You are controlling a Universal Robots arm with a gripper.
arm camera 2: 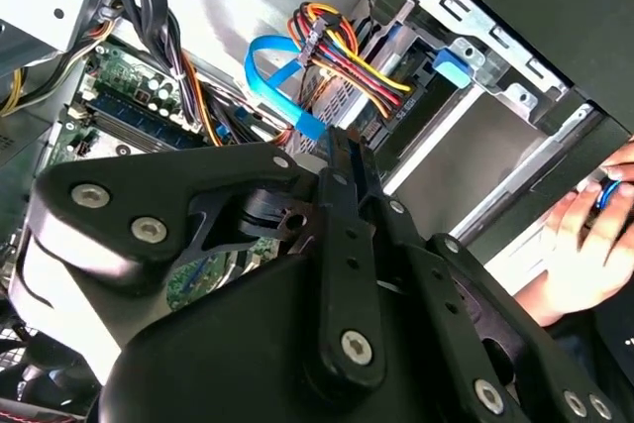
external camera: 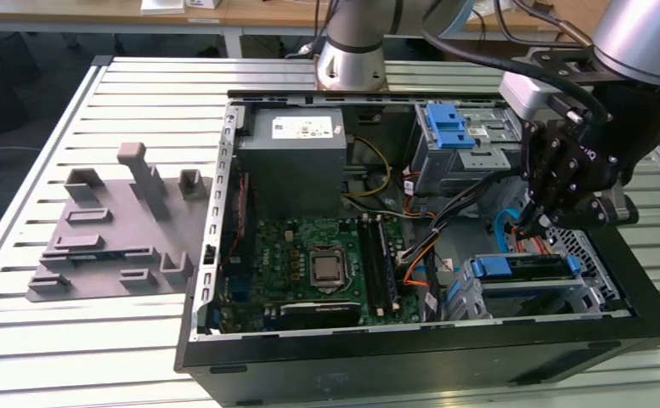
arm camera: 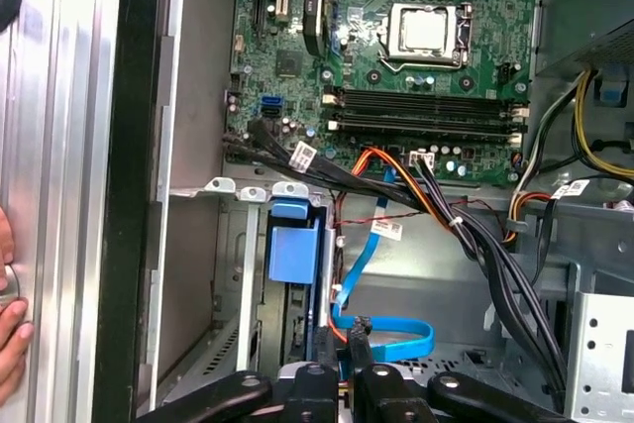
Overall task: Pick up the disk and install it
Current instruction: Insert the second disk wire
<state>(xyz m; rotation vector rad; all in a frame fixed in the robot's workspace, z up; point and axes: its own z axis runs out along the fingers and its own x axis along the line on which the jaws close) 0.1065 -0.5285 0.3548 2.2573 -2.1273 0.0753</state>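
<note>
Open desktop PC case (external camera: 307, 361) lies on its side on a slatted metal table (external camera: 35, 340). Landmark: the motherboard (external camera: 307, 263), green, with its bare CPU.

Gripper (external camera: 530, 228) is inside the case, beyond the motherboard toward the exterior view's right, over the lower drive bay. In the first wrist view (arm camera: 344, 344) its two black fingertips (arm camera: 359, 336) stand side by side, nearly together with the blue SATA cable's black connector between them: closed, gripping it. In the second wrist view the linkage (arm camera 2: 342, 274) blocks the tips.

The disk (external camera: 520, 266) sits in the lower drive bay, on the same side of the motherboard as the gripper, its blue carrier frame facing up; it looks seated in the slot, just below the gripper. In the first wrist view the blue carrier tab (arm camera: 293, 245) is just beside the fingertips.

A blue SATA cable (arm camera: 391, 339) loops on the case floor next to the bay, its connector held between the fingertips. Black and orange power cables (arm camera: 436, 205) run from the motherboard edge past the bay.

Grey power supply box (external camera: 293, 153) is above the motherboard in the exterior view. Blue-latched metal drive cage (external camera: 462, 136) sits to the supply's right there. Grey 3D-printed fixture plate (external camera: 109, 234) lies on the table outside the case, well apart from the motherboard.

A person's hand (arm camera 2: 584, 245) rests at the case's outer edge; fingers (arm camera: 8, 314) also show at the table side.
</note>
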